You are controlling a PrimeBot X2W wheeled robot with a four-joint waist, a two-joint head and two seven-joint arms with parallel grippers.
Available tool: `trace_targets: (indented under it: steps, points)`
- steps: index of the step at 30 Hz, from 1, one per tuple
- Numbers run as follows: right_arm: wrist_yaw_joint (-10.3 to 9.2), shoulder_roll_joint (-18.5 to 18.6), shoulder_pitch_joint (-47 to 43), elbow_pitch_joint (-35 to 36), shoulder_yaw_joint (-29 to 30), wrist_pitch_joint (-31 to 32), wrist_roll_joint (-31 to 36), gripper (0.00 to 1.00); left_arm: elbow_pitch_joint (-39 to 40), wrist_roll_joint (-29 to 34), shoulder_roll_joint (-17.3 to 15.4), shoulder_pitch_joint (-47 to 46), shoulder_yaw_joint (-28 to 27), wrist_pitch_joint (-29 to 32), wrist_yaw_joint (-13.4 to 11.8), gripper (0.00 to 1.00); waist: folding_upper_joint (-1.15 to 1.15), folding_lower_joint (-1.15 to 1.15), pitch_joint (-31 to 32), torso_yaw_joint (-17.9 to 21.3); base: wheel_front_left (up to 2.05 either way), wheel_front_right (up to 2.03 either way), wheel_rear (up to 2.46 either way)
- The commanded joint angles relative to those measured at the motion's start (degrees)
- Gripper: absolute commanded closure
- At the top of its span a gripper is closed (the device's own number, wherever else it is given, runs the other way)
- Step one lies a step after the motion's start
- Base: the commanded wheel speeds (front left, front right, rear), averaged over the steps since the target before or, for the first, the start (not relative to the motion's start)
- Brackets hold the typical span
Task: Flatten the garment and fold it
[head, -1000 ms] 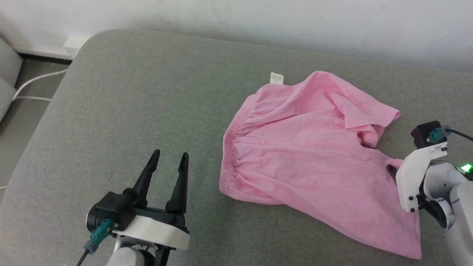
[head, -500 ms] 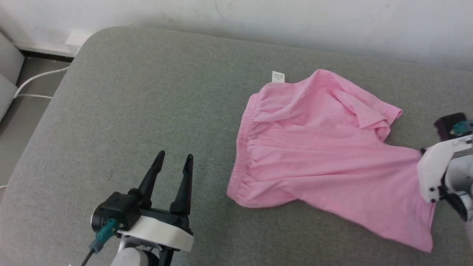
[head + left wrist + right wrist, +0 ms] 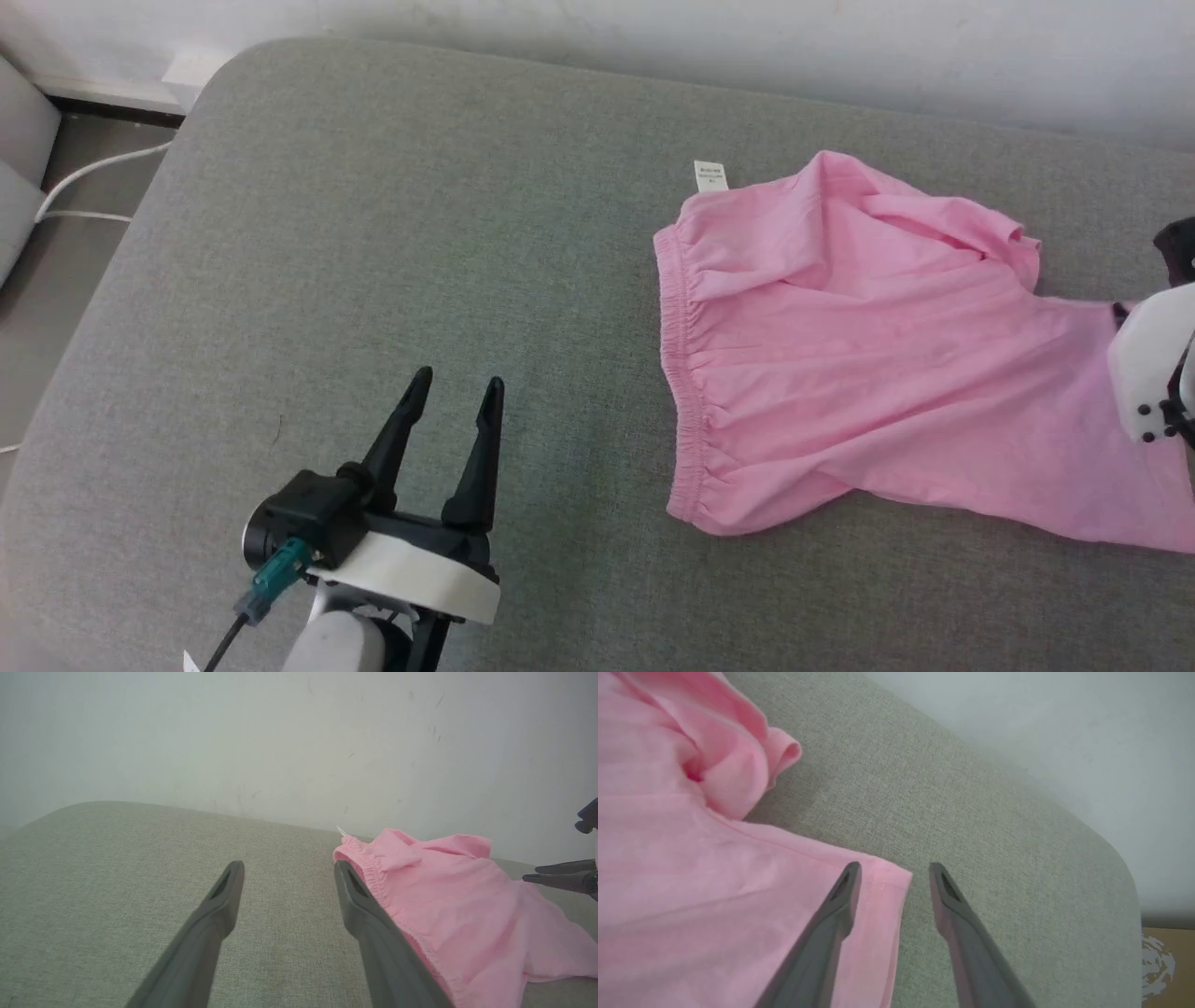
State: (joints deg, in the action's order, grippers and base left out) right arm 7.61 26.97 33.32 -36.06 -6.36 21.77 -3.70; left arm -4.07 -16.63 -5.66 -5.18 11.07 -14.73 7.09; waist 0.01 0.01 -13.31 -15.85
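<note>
Pink shorts (image 3: 840, 373) lie on the grey seat cushion (image 3: 373, 233), on its right half, toward its back edge by the white wall (image 3: 653, 37); thin soft fabric, lightly creased, mostly spread out but not flat.

Gathered elastic waistband (image 3: 686, 373) faces the cushion's left half and runs from back toward front, puckered along its length; small white label tag (image 3: 709, 175) sticks out at the waistband's back end, lying on the cushion.

Leg nearer the cushion's back is bunched and folded over on itself, hem rolled (image 3: 782, 753); the other leg lies smoother, stretched toward the cushion's right end.

Left gripper (image 3: 459, 377) hovers over bare cushion on its left-front part, well apart from the waistband; fingers spread, nothing between them.

Right gripper (image 3: 894, 864) sits at the cushion's right end over the smoother leg's hem corner; fingers apart, one above pink fabric, the other above bare cushion; no cloth pinched.
</note>
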Motion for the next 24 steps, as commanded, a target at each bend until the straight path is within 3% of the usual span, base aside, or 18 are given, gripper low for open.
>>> trace_targets:
  steps: [1,7,15,24]
  points:
    - [-0.12,-0.5,0.8,-0.6,0.2,-1.4,0.3,0.0,-0.1,-0.2,-0.1,-0.9,0.0,-0.3,0.4,0.0,-0.01,-0.01,0.2,0.2,0.0,0.0,0.0]
    - [-0.12,-4.1,-0.4,-1.6,2.7,-12.9,-0.3,0.0,0.1,-1.6,0.3,-0.5,-1.3,-0.3,0.4,0.0,-0.01,-0.01,2.2,2.6,0.0,0.0,0.0]
    - [-0.12,-9.0,-8.6,7.4,6.3,-28.1,-3.1,0.0,-0.5,-3.6,-0.6,1.6,-1.4,-0.3,0.4,0.0,-0.01,-0.01,5.7,7.3,0.0,0.0,0.0]
    - [-0.12,-18.8,-24.2,21.9,13.1,-34.2,-2.6,0.0,-4.8,-5.9,-4.1,3.7,2.4,-0.3,0.4,0.0,-0.01,-0.01,7.3,11.6,0.0,0.0,0.0]
